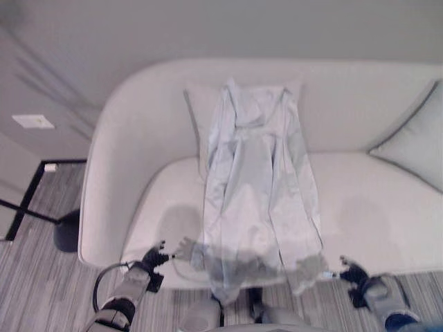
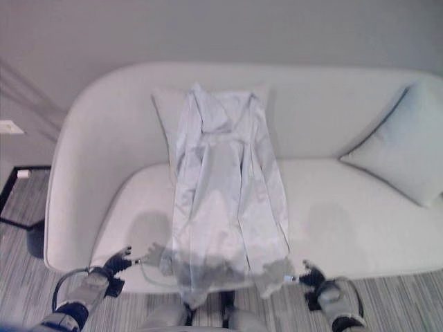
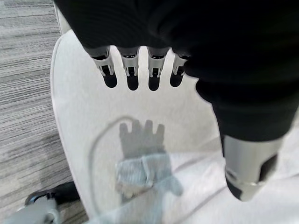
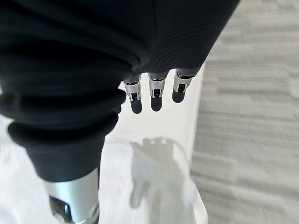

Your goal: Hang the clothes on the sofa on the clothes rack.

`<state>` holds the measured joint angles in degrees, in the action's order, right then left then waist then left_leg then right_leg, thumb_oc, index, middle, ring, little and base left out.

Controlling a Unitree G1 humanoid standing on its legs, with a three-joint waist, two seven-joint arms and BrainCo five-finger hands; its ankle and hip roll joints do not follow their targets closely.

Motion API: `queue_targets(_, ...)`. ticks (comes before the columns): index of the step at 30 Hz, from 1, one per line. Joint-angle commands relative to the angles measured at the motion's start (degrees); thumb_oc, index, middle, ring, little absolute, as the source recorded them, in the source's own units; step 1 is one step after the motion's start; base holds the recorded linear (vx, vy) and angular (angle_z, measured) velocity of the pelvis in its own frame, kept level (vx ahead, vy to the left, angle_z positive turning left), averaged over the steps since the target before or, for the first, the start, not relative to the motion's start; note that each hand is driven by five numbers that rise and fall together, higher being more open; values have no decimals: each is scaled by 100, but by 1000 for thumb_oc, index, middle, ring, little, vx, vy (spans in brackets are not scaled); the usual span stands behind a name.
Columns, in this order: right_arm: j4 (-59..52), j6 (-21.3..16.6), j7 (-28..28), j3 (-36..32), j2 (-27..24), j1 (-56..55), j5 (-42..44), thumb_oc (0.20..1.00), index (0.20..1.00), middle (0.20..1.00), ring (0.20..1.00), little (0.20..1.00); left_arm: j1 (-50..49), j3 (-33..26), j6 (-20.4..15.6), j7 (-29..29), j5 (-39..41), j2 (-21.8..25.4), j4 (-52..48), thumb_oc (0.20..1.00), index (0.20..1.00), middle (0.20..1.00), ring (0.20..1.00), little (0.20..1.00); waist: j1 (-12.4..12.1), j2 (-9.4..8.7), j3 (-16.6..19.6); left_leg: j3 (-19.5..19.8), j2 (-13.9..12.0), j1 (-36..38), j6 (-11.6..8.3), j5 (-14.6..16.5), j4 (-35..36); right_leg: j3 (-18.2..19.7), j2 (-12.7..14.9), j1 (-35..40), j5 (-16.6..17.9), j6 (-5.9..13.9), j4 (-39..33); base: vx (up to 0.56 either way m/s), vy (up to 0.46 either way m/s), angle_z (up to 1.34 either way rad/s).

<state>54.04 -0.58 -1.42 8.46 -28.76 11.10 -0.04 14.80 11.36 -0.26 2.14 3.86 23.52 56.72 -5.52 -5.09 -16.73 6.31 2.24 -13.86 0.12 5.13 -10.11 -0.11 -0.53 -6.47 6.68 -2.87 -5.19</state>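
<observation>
From the head views I'm seeing the shirt [image 1: 259, 187] lying lengthwise down the sofa [image 1: 387, 207], collar at the backrest, hem draping over the front edge between my hands — left hand [image 1: 156, 261] just beside its corner, right hand [image 1: 353, 271] nearby. In both wrist views fingers are hanging straight, holding nothing. Cushion [image 2: 405, 149] sits well clear.
</observation>
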Motion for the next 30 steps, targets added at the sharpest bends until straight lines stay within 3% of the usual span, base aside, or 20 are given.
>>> queue_targets(1, -421, -217, 109, -22, -360, -102, -88, 1000, 1000, 1000, 1000, 1000, -14, 71, -108, -107, 80, 152, -39, 1000, 1000, 1000, 1000, 1000, -130, 401, 431, 148, -638, 495, -110, -843, 1511, 348, 29, 402, -291, 362, 19, 55, 114, -32)
queue_targets(5, -821, -220, 162, -71, -524, 93, -46, 1000, 1000, 1000, 1000, 1000, 30, 97, -91, -147, 49, 298, -323, 1000, 1000, 1000, 1000, 1000, -61, 329, 498, 30, -477, 527, -74, -717, 1511, 375, 141, 261, -329, 373, 19, 58, 176, -52)
queue_targets(11, -1239, -231, 350, -88, -604, 573, 7, 1000, 1000, 1000, 1000, 1000, 336, 84, -76, -256, 106, 331, -744, 1000, 1000, 1000, 1000, 1000, -52, 315, 143, 38, -280, 447, -53, -705, 1511, 315, 283, 49, -330, 396, 19, -24, 124, -11)
queue_targets(16, -1296, -200, 690, 407, -953, 2002, 80, 1000, 1000, 1000, 1000, 1000, 1338, 366, -22, -373, 242, 491, -1466, 1000, 1000, 1000, 1000, 1000, -167, 372, -716, 106, -270, 69, -101, -830, 1511, 317, 358, -330, -263, 421, 19, -127, 70, 1)
queue_targets(18, -1248, -193, 749, 471, -1011, 2221, 115, 1000, 1000, 1000, 1000, 1000, 1545, 421, -19, -395, 271, 522, -1464, 1000, 1000, 1000, 1000, 1000, -180, 373, -848, 121, -272, 9, -109, -846, 1511, 318, 377, -389, -268, 422, 19, -81, 38, 2)
queue_targets(22, -1023, -187, 982, 789, -1198, 3167, 324, 1000, 1000, 1000, 1000, 1000, 2582, 1061, 1, -523, 196, 666, -1357, 1000, 1000, 1000, 1000, 1000, -236, 424, -1305, 182, -271, -180, -132, -917, 1511, 309, 397, -590, -256, 411, 19, -51, 31, 2)
queue_targets(30, -589, -213, 1330, 1512, -1730, 4536, 360, 1000, 1000, 1000, 1000, 1000, 3918, 1409, 14, -945, 202, 844, -1589, 1000, 1000, 1000, 1000, 1000, -299, 461, -1306, 330, -232, -762, -154, -932, 1511, 371, 403, -1183, -249, 405, 19, -3, 9, 1)
